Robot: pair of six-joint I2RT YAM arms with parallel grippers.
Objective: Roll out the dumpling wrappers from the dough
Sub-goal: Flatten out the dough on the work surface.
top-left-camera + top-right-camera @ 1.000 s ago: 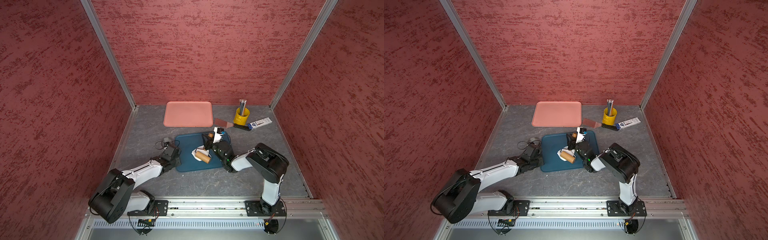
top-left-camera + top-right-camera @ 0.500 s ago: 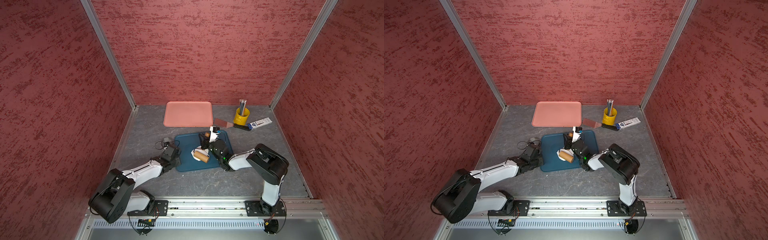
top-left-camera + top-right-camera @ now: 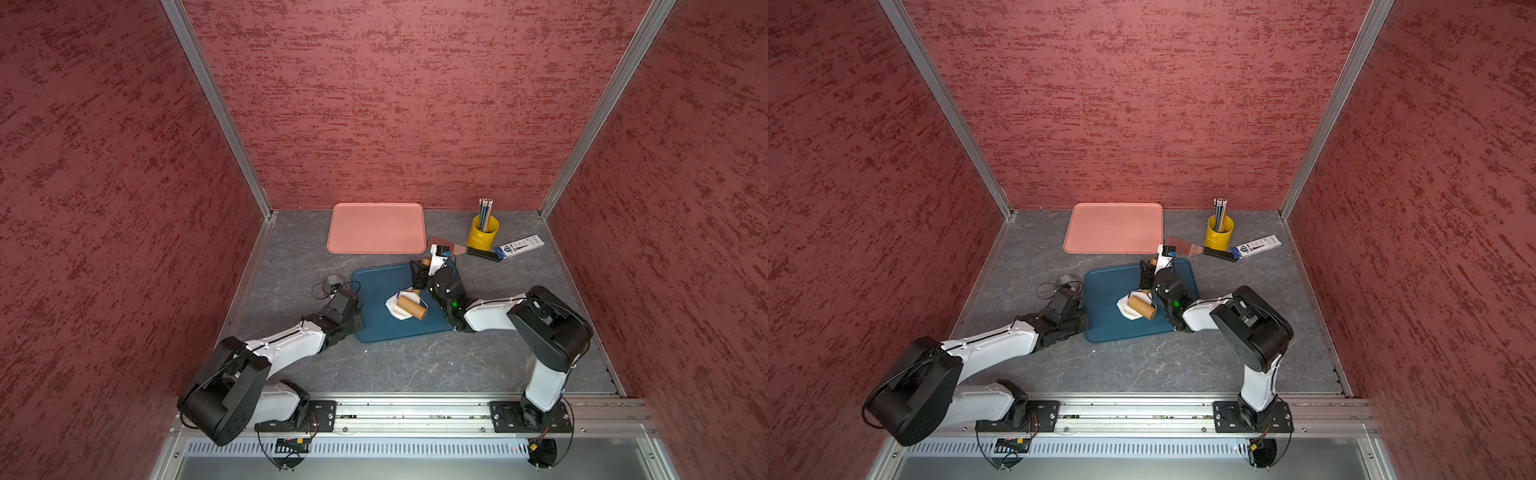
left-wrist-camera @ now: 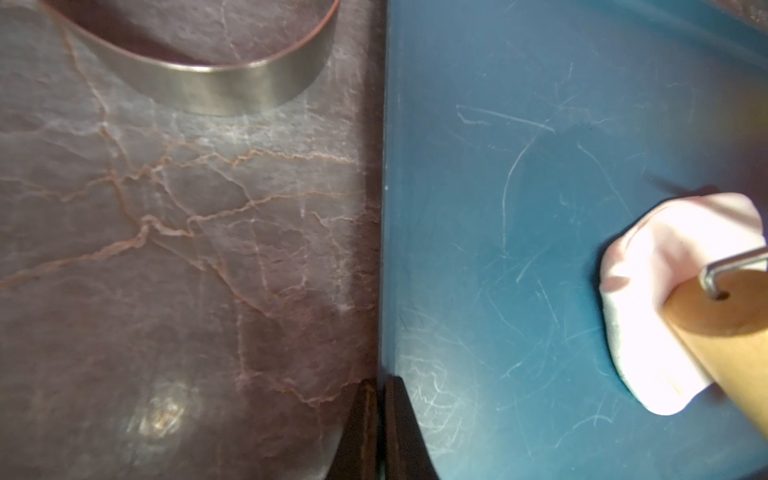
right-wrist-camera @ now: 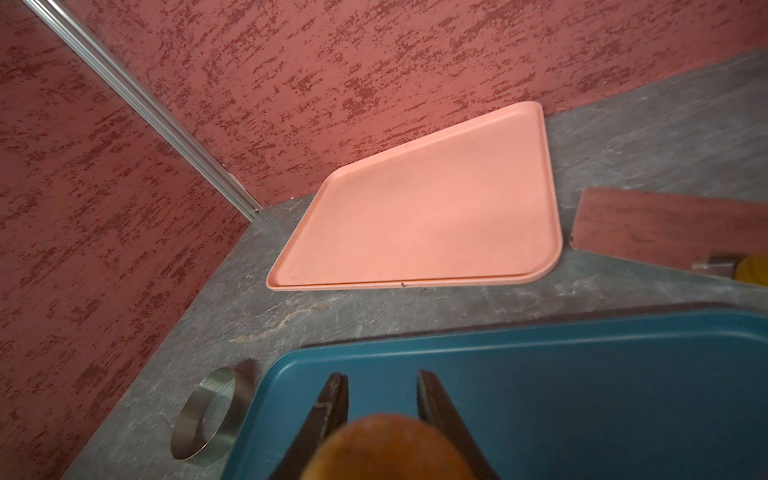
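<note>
Two jobs are split between the arms. Nearest, my left fingers (image 4: 399, 428) pinch the blue tray's (image 4: 478, 208) rim, steadying it, I judge. On that tray the dough (image 4: 648, 299) lies flattened under the wooden roller (image 4: 727, 328), whose handle my right fingers (image 5: 328, 411) clamp to press it thinner. Beyond, the pink tray (image 5: 415, 216) sits bare, presumably for finished rounds.

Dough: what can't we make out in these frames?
1. Outline of the dough on the blue tray: the roller covers part of it in both top views and the left wrist view.
2. Handle of the roller in the right gripper: a close blur in the right wrist view.
3. Print on the box: too small.
</note>
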